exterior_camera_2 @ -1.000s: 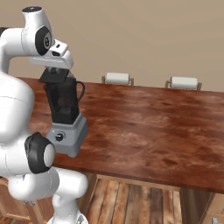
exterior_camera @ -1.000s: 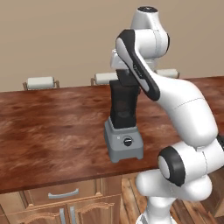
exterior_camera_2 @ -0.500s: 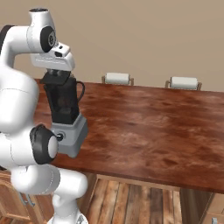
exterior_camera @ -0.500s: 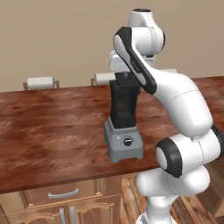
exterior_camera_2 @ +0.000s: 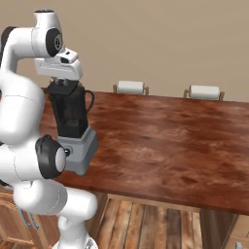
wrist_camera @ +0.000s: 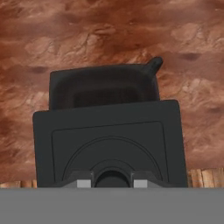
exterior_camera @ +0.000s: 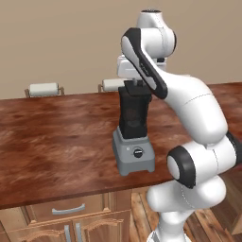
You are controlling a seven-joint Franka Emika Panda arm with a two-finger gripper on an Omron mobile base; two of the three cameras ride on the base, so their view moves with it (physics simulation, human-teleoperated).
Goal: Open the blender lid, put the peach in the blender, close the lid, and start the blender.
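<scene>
Above the blender (exterior_camera: 133, 142) on the wooden counter (exterior_camera_2: 170, 141), the gripper (wrist_camera: 111, 180) pinches the blender lid (wrist_camera: 109, 144) by its raised centre, offset from the open jar. Best lift it straight, level, well clear.

Claw (wrist_camera: 111, 180) downward, fingers clamped, arm arched high

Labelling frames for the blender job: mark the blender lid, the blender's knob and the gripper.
blender lid (wrist_camera: 109, 144), hand view, flat black top.
knob (exterior_camera: 137, 152), left base view, round black dial on grey base.
gripper (wrist_camera: 112, 180), hand view, between fingertips, shut on the lid's centre.
</scene>
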